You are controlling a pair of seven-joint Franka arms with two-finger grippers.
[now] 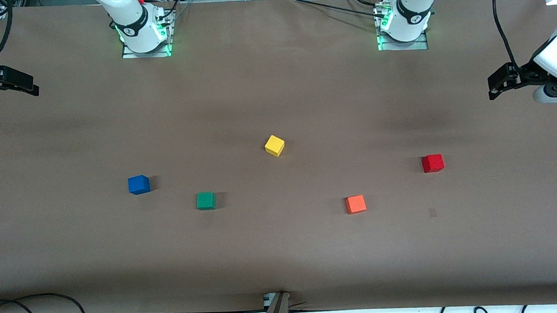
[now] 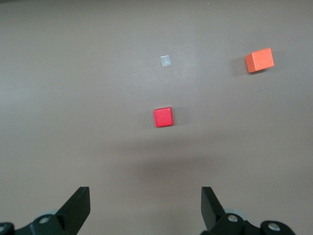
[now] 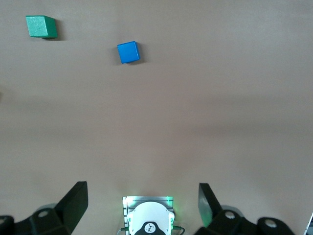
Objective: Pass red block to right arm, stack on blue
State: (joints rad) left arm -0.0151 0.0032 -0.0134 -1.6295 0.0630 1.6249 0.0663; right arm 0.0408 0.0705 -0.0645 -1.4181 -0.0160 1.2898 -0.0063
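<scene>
The red block (image 1: 432,163) lies on the brown table toward the left arm's end; it also shows in the left wrist view (image 2: 163,117). The blue cube (image 1: 138,184) lies toward the right arm's end and shows in the right wrist view (image 3: 128,52). My left gripper (image 1: 495,85) hangs open and empty high over the table's edge at the left arm's end, well apart from the red block; its jaws stand wide apart (image 2: 145,205). My right gripper (image 1: 30,88) hangs open and empty over the table's edge at the right arm's end (image 3: 143,203).
A green cube (image 1: 206,200) lies beside the blue one, a little nearer the front camera. A yellow cube (image 1: 274,145) lies mid-table. An orange cube (image 1: 356,204) lies nearer the front camera than the red block. A small tape patch (image 1: 432,212) marks the table.
</scene>
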